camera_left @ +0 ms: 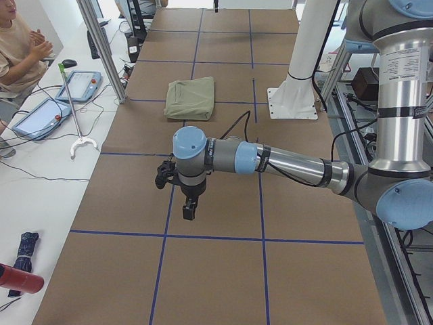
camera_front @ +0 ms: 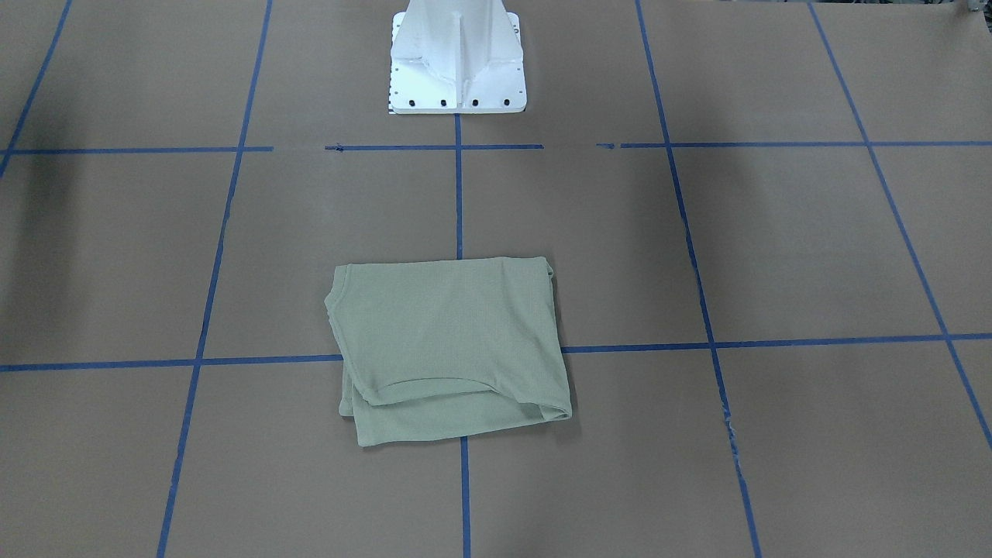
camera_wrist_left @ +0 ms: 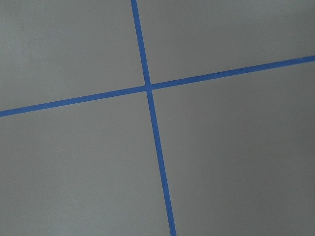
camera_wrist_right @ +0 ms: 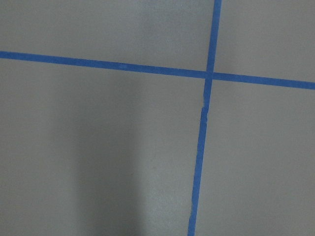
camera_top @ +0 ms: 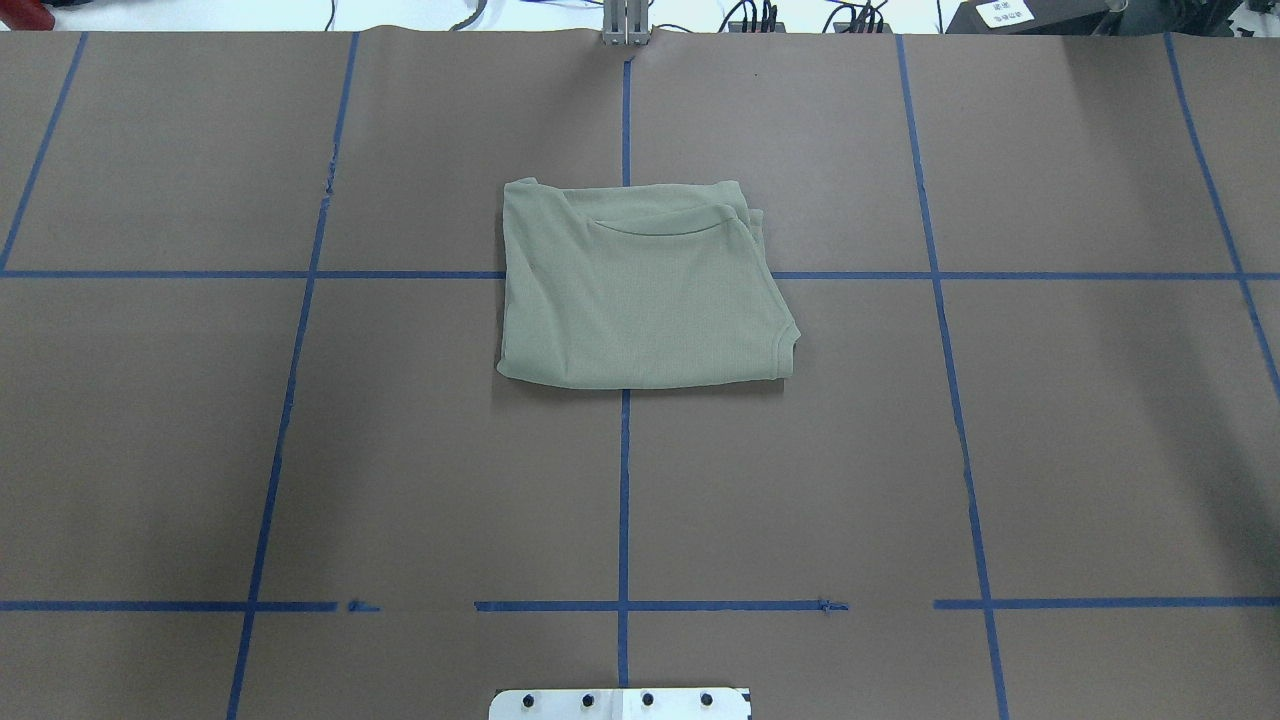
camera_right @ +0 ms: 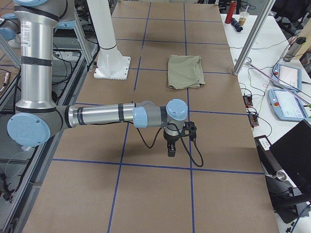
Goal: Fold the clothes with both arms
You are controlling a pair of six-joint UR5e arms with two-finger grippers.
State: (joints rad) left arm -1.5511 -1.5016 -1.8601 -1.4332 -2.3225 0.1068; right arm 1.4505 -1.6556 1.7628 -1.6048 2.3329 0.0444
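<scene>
Overhead exterior: the green shirt (camera_top: pixel 640 300) lies folded in the middle of the table (camera_top: pixel 1080 450).
It looks soft, light and floppy, so pinch a folded edge. It sits far from the fingers of the left gripper (camera_left: pixel 189 210) and right gripper (camera_right: pixel 171 149), with wide table between. I cannot tell if those fingers are apart or together.

A pale sage-green shirt (camera_top: pixel 640 310) lies folded into a rough rectangle, flat on a table (camera_top: pixel 1100 450) covered in brown paper. Blue tape lines (camera_top: pixel 622 500) mark the table in a grid, and the shirt covers one of their crossings. A curved edge of fabric runs across its far side. A white base plate (camera_top: pixel 620 704) with black bolts sits at the near edge, in line with the shirt. Cables (camera_top: pixel 760 15) lie beyond the far edge.
</scene>
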